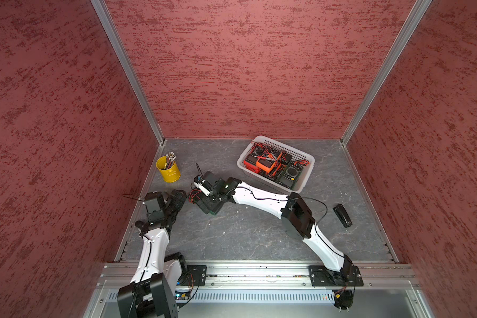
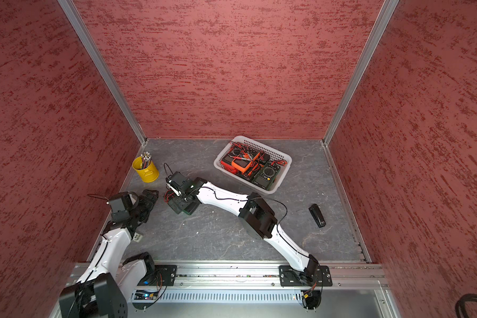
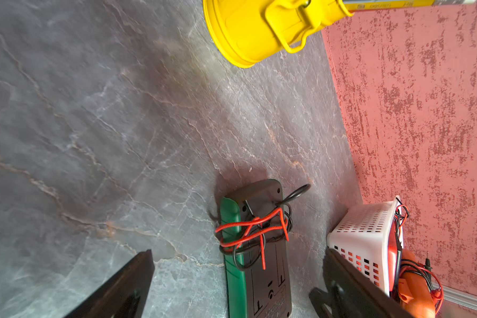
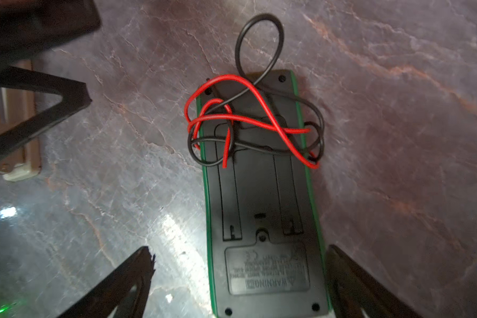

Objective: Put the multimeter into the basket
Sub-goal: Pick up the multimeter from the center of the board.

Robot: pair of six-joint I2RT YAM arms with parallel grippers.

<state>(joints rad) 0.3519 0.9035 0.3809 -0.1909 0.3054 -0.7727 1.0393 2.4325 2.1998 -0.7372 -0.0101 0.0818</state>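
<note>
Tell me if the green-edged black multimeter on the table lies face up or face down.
Face down: the green-edged black multimeter shows its back, with the warning label and screws upward; no screen or dial is visible.

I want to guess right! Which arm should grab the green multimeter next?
Right. The right arm hangs over the face-down multimeter, open jaws either side of it, and the basket is on its side. The left arm is beside the multimeter, farther from the basket.

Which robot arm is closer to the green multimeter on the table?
Right. The right end effector hangs open directly over the multimeter, which lies between its tips. The left end effector is open too, beside the multimeter and a little farther off.
</note>
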